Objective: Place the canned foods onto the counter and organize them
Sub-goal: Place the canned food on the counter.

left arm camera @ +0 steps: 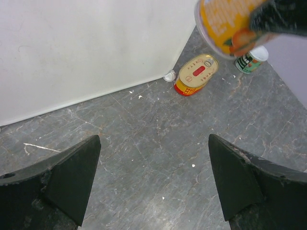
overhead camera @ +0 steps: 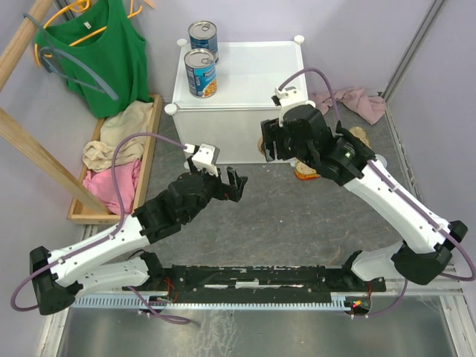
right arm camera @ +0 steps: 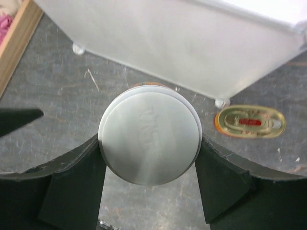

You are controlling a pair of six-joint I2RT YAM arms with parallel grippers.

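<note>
Gripping a can in the right claw — lid up, off the floor, near the counter front. Left claw: spread wide, empty. On counter, along the left side: two tall cans — on floor by its corner, an oval tin.

Looks like a robot lab staged as a home: arms bolted to a grey table, plain lilac walls, white cabinet, tray of clothes.
</note>
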